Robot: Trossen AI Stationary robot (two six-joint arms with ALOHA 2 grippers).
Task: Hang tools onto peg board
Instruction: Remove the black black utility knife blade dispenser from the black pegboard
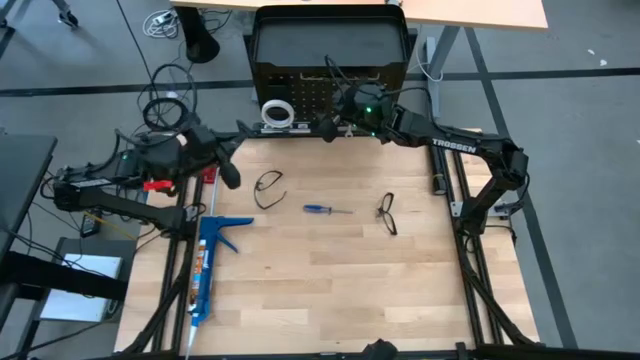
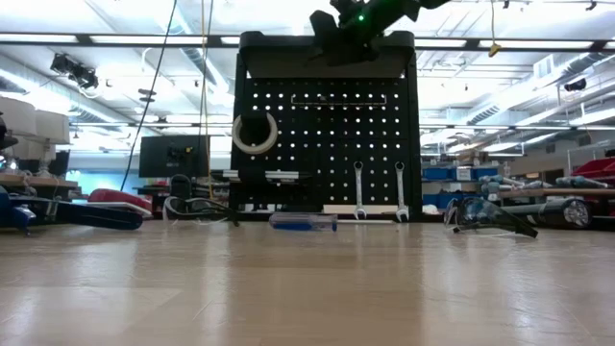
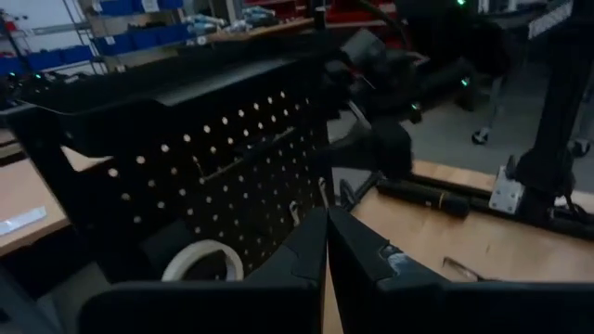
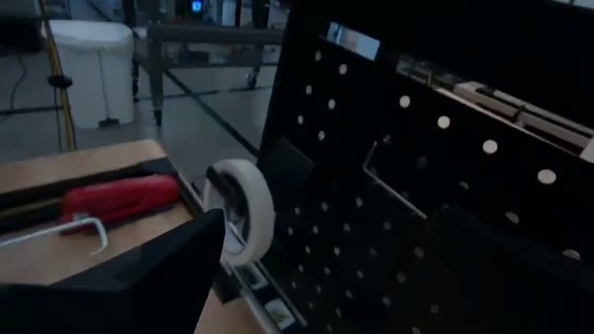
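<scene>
- The peg board (image 1: pixel 330 60) is seen upright at the table's far edge, with the tape roll (image 2: pixel 255 134) and two wrenches (image 2: pixel 358 190) hung on it.
- The right gripper (image 1: pixel 335 125), jaws wide and empty, is held against the board's face.
- The left gripper (image 1: pixel 228 170), pinched shut on nothing, is parked far-left.
- The screwdriver (image 1: pixel 327 209) is found mid-table, near of the right gripper, its long axis left-right; it is judged closer to the right arm.

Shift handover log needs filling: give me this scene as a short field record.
on peg board: white tape roll, two silver wrenches
on table: blue-handled screwdriver, two safety glasses, blue caulking gun
right gripper: open, at the board's top
left gripper: shut, over the table's left rear
</scene>
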